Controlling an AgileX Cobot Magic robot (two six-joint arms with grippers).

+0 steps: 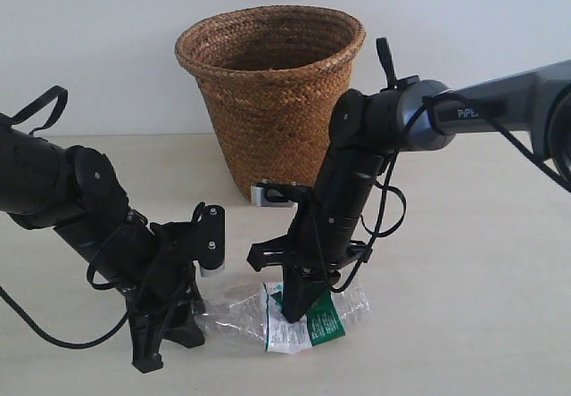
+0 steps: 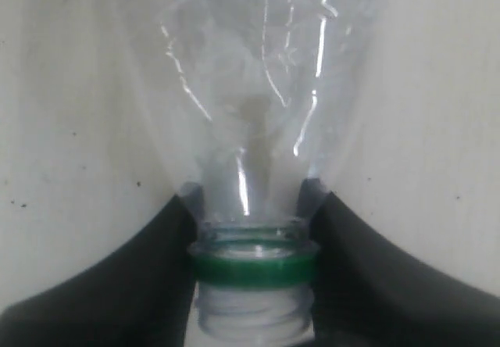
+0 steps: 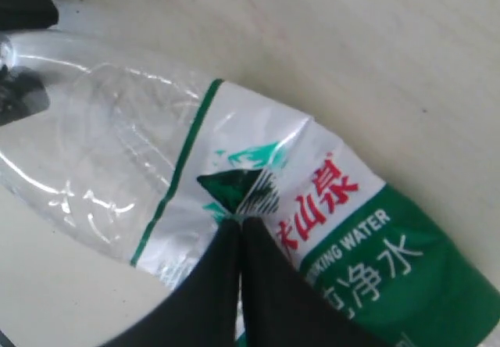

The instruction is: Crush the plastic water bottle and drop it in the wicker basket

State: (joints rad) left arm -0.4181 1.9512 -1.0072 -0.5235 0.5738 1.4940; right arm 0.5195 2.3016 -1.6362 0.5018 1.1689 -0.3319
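The plastic water bottle lies flattened on its side on the table in front of the wicker basket. My left gripper is shut on the bottle's neck; in the left wrist view the black fingers clamp just above the green cap ring, and the clear body stretches away from the gripper. No cap shows on the threads. My right gripper is shut and points down, its joined tips pressing into the creased green-and-white label at mid-body.
The basket stands upright behind both arms, its wide rolled rim well above the grippers. A pale wall is close behind it. The right arm reaches in from the right, the left arm from the left.
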